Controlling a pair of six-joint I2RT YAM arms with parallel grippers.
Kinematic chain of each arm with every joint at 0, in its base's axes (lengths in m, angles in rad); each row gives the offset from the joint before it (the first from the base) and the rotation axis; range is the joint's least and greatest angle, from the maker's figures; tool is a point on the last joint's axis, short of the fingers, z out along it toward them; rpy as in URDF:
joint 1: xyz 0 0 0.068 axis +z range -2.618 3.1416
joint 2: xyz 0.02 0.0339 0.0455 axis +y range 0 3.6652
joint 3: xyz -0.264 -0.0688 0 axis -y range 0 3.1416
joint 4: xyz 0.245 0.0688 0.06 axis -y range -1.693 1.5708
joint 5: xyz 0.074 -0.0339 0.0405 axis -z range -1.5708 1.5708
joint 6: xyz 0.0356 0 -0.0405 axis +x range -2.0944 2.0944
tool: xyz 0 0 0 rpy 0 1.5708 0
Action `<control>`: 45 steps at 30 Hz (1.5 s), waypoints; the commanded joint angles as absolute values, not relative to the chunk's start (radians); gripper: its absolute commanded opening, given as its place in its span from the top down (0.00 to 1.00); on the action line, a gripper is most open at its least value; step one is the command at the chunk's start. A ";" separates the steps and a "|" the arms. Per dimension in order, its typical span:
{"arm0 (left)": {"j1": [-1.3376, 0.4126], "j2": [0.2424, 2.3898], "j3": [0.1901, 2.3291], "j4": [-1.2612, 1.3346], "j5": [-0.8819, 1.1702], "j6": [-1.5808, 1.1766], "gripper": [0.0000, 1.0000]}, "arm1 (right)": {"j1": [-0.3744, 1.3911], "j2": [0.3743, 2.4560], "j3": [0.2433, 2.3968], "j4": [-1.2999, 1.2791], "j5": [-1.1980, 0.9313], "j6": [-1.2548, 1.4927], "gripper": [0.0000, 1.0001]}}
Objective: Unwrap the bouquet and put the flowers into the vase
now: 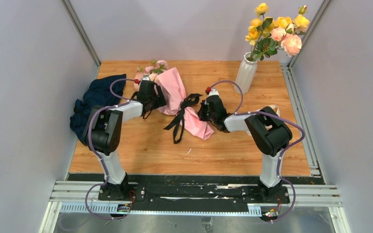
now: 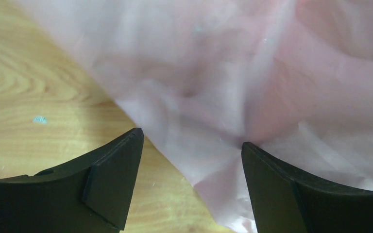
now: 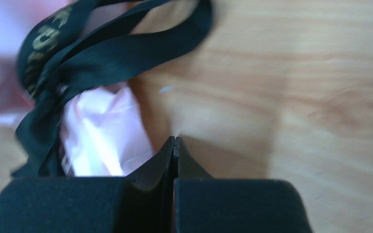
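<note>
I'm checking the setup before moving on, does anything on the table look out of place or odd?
A crumpled dark blue cloth sits at the left edge of the table, unrelated to the job. The vase already holds yellow and peach roses, leaning right, while the bouquet lies wrapped on its side.

Wooden table bears bouquet, vase and dark cloth.

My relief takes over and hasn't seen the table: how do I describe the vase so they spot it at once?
On the light wooden table, look to the far right corner. There a white ribbed ceramic vase with a narrow neck stands upright, holding yellow and peach roses. It is the only white upright thing; the pink paper-wrapped bouquet lies flat mid-table.
</note>
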State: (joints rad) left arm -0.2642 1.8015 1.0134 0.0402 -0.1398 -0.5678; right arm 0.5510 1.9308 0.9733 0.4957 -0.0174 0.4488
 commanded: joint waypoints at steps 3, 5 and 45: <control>-0.268 1.871 1.123 0.028 -0.076 -0.530 0.16 | 0.707 1.911 0.868 0.488 -0.003 0.505 1.00; -0.270 1.879 1.134 0.028 -0.061 -0.530 0.16 | 0.743 1.917 0.866 0.496 -0.001 0.509 1.00; -0.507 1.229 0.643 0.207 -0.100 -0.530 0.11 | 0.456 2.068 1.014 0.751 -0.339 0.979 0.26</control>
